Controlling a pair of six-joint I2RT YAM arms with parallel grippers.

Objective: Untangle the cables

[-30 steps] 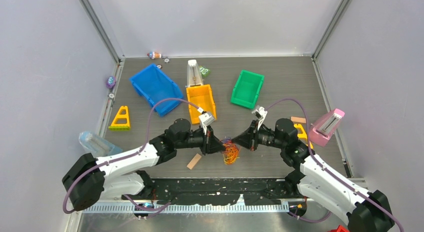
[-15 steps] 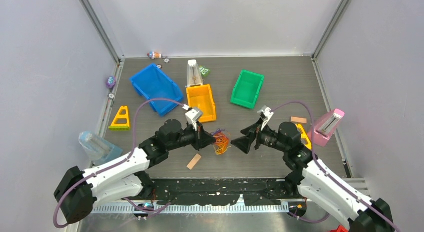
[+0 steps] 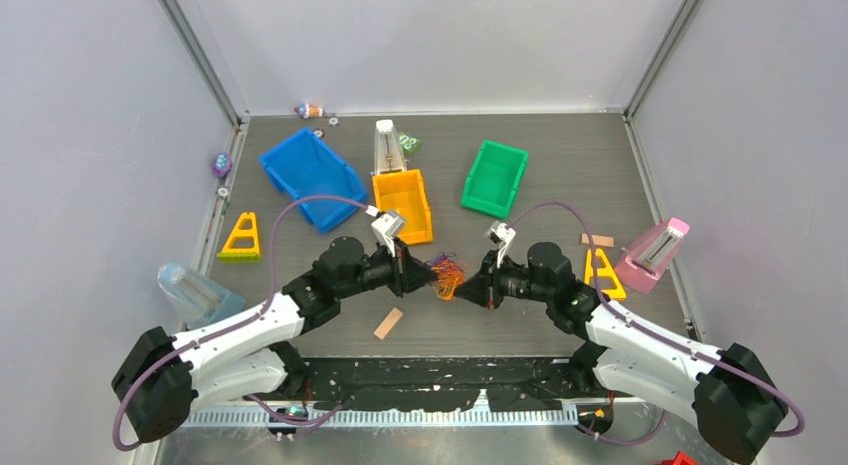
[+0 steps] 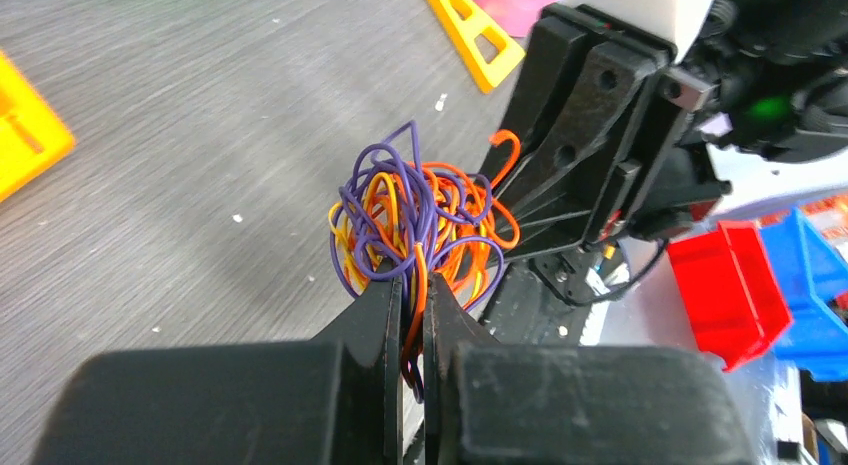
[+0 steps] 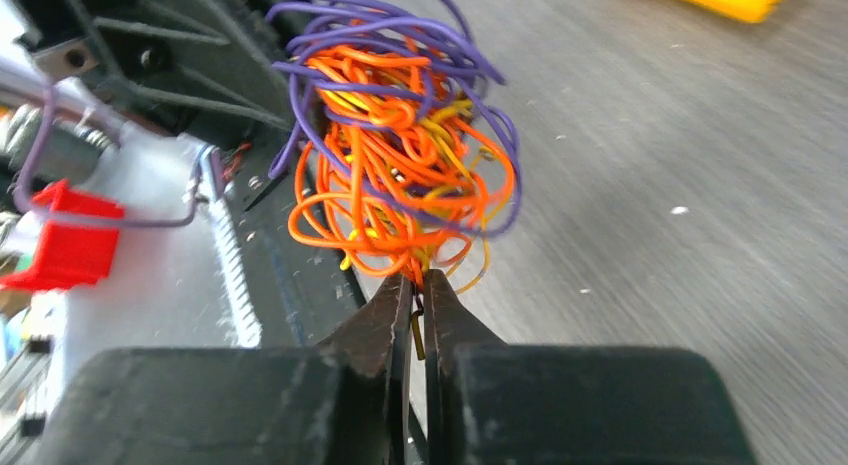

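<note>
The cables (image 3: 447,276) are one small tangle of orange, yellow and purple wire loops, held between my two grippers above the table's near middle. My left gripper (image 3: 427,275) is shut on strands at the tangle's left side; in the left wrist view the cables (image 4: 415,220) bunch at the gripper's tips (image 4: 412,282), an orange strand running down between the jaws. My right gripper (image 3: 462,283) is shut on strands at the tangle's right side; in the right wrist view the cables (image 5: 400,155) hang from its tips (image 5: 418,281).
A wooden block (image 3: 388,323) lies just near of the left gripper. An orange bin (image 3: 404,205), a blue bin (image 3: 310,175) and a green bin (image 3: 495,177) stand behind. Yellow triangles (image 3: 603,272) (image 3: 242,237) and a pink metronome (image 3: 652,253) sit at the sides.
The left gripper lifted the tangle away to the left and up, then the right gripper, which had let go, came back in and shut on the tangle's right side.
</note>
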